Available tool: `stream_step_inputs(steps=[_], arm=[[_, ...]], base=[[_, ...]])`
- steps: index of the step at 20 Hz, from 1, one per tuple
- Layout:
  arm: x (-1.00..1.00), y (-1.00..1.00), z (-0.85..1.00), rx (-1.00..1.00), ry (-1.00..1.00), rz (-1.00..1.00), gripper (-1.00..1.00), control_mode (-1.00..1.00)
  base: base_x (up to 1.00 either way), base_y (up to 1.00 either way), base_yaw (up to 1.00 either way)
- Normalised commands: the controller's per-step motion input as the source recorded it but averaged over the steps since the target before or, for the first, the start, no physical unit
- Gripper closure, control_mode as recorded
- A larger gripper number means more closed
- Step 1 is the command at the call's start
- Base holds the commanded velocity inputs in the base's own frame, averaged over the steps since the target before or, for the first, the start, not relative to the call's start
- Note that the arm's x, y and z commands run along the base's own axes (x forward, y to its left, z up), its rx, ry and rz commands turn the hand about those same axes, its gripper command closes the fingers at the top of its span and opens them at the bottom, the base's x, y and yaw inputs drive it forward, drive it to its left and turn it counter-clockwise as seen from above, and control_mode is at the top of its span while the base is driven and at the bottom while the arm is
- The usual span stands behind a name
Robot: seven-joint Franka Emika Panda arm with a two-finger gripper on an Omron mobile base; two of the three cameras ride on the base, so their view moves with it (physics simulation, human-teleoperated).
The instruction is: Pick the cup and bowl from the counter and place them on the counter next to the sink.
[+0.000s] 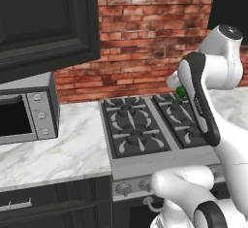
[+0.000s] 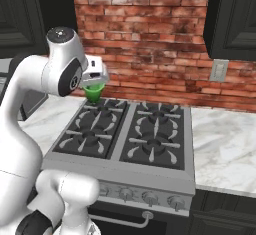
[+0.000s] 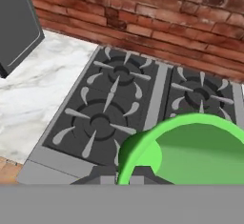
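My gripper is shut on the rim of a bright green cup and holds it in the air above the front middle of the stove. From the left base view the cup peeks out behind my forearm. In the hand view the cup's open mouth sits at the lower right, above the stove's burners. White marble counter runs left of the stove, and more counter lies to its right. The bowl and the sink are out of view.
A grey microwave stands on the left counter, under dark wall cabinets. A red brick wall backs the stove, with an outlet at the right. Stove knobs line the front edge.
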Motion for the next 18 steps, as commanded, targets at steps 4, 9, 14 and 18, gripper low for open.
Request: stream_step_inputs(steps=[4, 9, 14, 18], arm=[[-0.1, 0.12, -0.22, 0.0, 0.23, -0.14, 1.0, -1.0], [-0.23, 0.02, -0.01, 0.0, 0.3, -0.11, 1.0, -1.0], [-0.24, 0.0, 0.0, 0.0, 0.3, -0.08, 1.0, -1.0], [-0.44, 0.0, 0.03, 0.0, 0.15, -0.06, 1.0, -1.0]], base=[[0.0, 0.0, 0.0], [0.0, 0.0, 0.0], [0.0, 0.0, 0.0], [0.0, 0.0, 0.0]])
